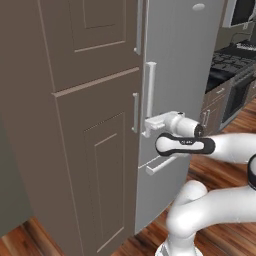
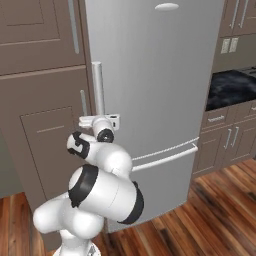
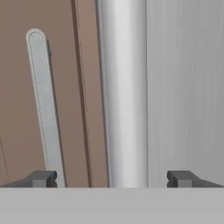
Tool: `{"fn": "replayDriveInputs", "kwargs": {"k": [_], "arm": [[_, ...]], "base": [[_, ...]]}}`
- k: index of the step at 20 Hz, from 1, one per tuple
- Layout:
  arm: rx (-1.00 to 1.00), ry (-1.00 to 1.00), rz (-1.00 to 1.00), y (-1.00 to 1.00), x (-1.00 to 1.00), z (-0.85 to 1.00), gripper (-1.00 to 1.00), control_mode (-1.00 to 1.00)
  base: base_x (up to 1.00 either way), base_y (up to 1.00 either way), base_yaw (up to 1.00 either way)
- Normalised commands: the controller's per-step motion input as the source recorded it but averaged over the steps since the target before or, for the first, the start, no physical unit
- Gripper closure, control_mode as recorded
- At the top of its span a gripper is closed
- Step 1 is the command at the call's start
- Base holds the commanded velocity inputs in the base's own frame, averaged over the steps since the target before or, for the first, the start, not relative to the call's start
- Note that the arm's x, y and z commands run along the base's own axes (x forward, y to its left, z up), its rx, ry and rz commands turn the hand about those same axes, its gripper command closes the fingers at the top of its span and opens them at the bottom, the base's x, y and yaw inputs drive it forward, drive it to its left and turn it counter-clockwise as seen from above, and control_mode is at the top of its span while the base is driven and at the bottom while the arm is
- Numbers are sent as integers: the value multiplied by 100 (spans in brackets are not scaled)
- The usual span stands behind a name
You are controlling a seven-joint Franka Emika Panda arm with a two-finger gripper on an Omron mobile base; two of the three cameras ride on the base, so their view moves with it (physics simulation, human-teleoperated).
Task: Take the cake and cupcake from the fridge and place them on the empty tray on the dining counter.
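The silver-grey fridge (image 1: 180,55) (image 2: 160,75) stands shut between brown cabinets. My gripper (image 1: 148,125) (image 2: 96,120) is at the lower end of the door's long vertical bar handle (image 1: 149,87) (image 2: 98,85). In the hand view the handle (image 3: 124,96) runs up between my two fingertips (image 3: 43,178), which stand wide apart on either side of it, so the gripper (image 3: 113,179) is open and holds nothing. The cake and cupcake are hidden behind the shut door. The tray and the dining counter are out of view.
A tall brown wood cabinet (image 1: 85,125) (image 2: 45,100) with thin bar handles (image 3: 43,100) stands immediately left of the fridge. The fridge's lower drawer handle (image 2: 165,157) runs below my hand. Right of the fridge are a dark counter top (image 2: 232,87), drawers and a stove (image 1: 235,55). The floor is wood.
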Motion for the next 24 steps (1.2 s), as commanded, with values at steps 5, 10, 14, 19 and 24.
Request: {"fn": "replayDriveInputs", "kwargs": {"k": [5, 10, 14, 19, 24], "arm": [[0, 0, 2, 0, 19, 0, -100, -100], [0, 0, 1, 0, 19, 0, -100, -100], [0, 0, 1, 0, 23, 0, -100, -100], [0, 0, 0, 3, 20, 0, -100, -100], [0, 0, 0, 13, 18, 0, -100, -100]], "base": [[0, 0, 0], [0, 0, 0], [0, 0, 0], [0, 0, 0], [0, 0, 0]]}}
